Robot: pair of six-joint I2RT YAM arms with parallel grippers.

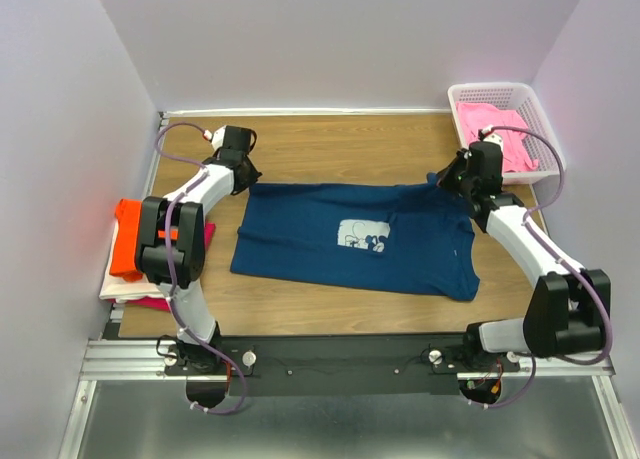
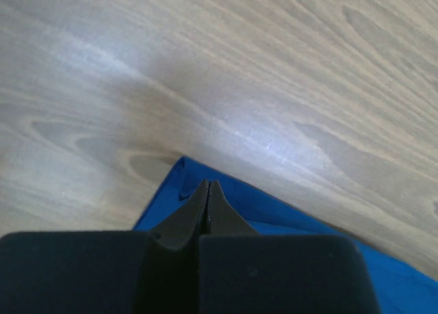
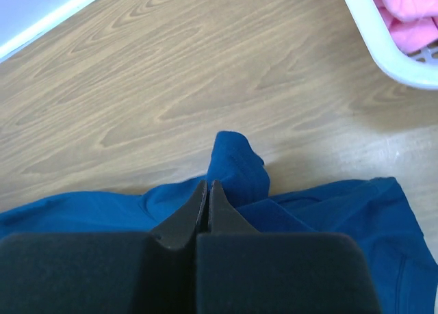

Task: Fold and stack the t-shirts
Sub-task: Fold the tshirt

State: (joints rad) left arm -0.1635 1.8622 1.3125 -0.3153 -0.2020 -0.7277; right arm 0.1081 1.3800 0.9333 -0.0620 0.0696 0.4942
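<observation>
While you grip its far edge, navy tee (image 1: 350,241): spread flat mid-worktop, unfolded
Left gripper (image 2: 207,194): clamped on the tee's corner toward the far-left corner
Right gripper (image 3: 207,194): clamped on bunched cloth toward the far-right corner
Done: stack (image 1: 128,237) at left edge, orange on top
To do: your fold here; then pink tee (image 1: 497,129) in basket (image 1: 490,86), far-right corner

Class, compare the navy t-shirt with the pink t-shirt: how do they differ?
The navy t-shirt lies spread on the table; the pink t-shirt sits bunched in the basket. The navy t-shirt bears a white print; the pink t-shirt shows none. Neither is folded yet.
</observation>
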